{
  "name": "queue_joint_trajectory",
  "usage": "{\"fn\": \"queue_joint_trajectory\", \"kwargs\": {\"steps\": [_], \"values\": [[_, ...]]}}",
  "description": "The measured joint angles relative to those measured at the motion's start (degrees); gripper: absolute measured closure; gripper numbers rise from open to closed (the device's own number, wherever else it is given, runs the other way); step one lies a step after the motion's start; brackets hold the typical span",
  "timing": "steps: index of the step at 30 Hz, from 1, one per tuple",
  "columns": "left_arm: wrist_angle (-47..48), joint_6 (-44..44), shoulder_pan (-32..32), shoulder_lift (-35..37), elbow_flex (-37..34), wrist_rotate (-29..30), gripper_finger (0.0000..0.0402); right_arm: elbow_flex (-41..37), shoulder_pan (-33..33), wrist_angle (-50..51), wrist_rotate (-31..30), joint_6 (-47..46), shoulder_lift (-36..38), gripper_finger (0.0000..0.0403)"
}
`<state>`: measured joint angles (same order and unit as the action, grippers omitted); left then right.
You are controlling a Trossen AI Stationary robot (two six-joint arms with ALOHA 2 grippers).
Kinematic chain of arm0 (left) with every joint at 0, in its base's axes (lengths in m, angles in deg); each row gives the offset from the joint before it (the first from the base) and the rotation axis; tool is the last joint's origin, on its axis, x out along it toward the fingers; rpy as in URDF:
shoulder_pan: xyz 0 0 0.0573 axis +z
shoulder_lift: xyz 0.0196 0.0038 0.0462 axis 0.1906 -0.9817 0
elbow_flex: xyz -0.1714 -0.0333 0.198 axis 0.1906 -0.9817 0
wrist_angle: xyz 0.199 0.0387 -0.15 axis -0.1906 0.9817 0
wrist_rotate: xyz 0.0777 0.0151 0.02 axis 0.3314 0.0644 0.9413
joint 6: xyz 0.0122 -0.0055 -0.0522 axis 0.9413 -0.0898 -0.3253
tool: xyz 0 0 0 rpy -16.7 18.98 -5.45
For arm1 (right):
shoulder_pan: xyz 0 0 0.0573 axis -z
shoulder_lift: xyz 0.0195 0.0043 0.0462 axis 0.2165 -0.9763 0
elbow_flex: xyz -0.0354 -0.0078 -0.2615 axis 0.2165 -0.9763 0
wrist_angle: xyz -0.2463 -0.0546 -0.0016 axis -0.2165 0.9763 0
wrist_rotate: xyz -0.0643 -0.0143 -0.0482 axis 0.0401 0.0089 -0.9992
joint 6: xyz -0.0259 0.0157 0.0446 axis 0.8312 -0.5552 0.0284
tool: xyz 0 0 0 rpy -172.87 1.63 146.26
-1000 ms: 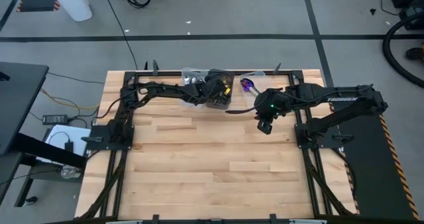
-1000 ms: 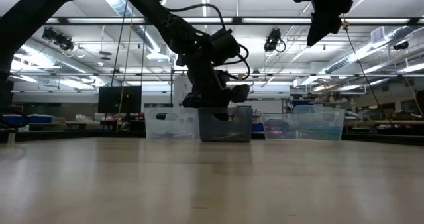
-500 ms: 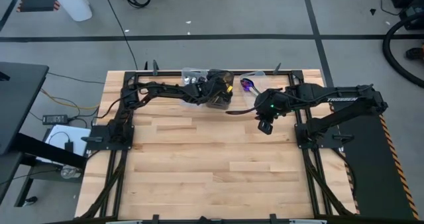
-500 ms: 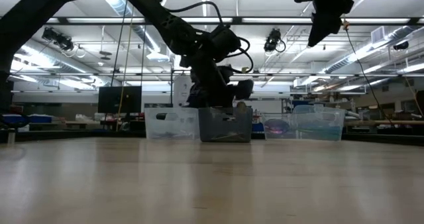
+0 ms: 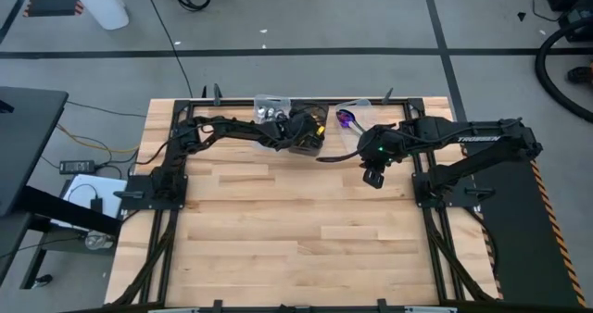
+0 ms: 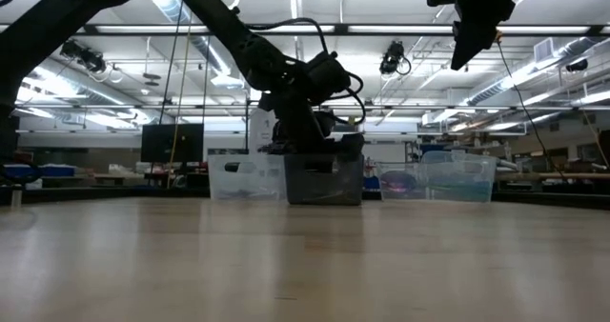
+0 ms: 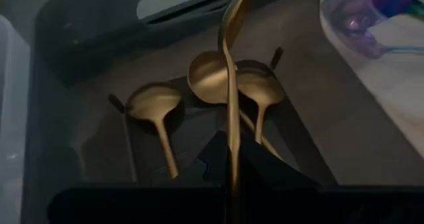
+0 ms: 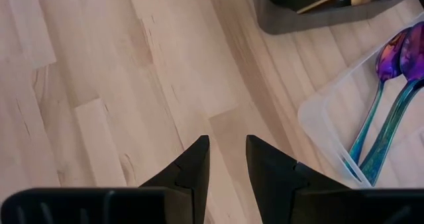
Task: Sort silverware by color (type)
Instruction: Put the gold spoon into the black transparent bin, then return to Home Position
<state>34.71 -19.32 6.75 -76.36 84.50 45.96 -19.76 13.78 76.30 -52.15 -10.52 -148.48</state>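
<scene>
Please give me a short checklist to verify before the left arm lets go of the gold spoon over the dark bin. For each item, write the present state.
1. The left gripper is shut on the gold spoon: ok, the handle sits between its fingers.
2. The spoon is over the dark bin: ok, the bin floor lies under it.
3. The bin holds only gold: ok, three gold spoons in bin show, no other finish.
4. The spoon hangs free of those spoons: cannot tell, it overlaps them in the left wrist view.
5. The right gripper is out of the way: ok, open and empty over bare table, beside the clear bin with rainbow spoons.
</scene>
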Motion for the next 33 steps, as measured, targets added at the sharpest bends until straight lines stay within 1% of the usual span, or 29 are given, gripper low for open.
{"fn": "queue_joint_trajectory", "kwargs": {"steps": [5,7,9,12,15,18,21,23,25,29,33], "values": [[-0.1,-0.2,0.0,0.0,0.0,-0.2,0.0375,0.0,0.0,-0.1,0.0,0.0,0.0,0.0293],[-0.1,-0.2,0.0,0.0,0.0,-0.2,0.0368,0.0,0.0,-0.4,0.0,0.0,0.0,0.0293],[-0.3,-0.2,0.0,0.0,0.0,-0.5,0.0354,0.0,0.0,-0.4,0.0,0.0,0.0,0.0294],[-1.2,-0.2,-0.3,0.0,0.1,-2.2,0.0322,0.0,0.0,-0.5,0.0,0.1,0.0,0.0295],[-0.7,-0.1,-0.8,0.0,0.8,-2.5,0.0289,0.0,0.0,-0.5,0.0,0.1,0.0,0.0295],[-0.6,2.4,-1.4,0.0,2.4,-2.6,0.026,0.0,0.0,-0.9,0.0,0.1,0.0,0.0296],[0.1,5.0,-2.3,0.1,4.6,-2.7,0.0241,0.0,0.0,-1.1,0.0,0.1,0.0,0.0296],[1.2,6.0,-3.0,0.2,6.5,-2.8,0.0236,0.0,0.0,-1.6,0.0,0.1,0.0,0.0296],[3.6,6.1,-3.8,0.3,8.7,-2.7,0.0236,0.0,0.0,-1.8,-0.1,0.0,0.0,0.0296],[13.2,4.5,-5.4,0.3,14.7,-2.7,0.0244,0.0,0.0,-1.8,-0.5,0.0,0.0,0.0296],[27.2,5.7,-6.5,0.3,21.1,-4.0,0.0255,0.0,0.0,-1.8,-2.1,-0.4,1.1,0.0296]]}}
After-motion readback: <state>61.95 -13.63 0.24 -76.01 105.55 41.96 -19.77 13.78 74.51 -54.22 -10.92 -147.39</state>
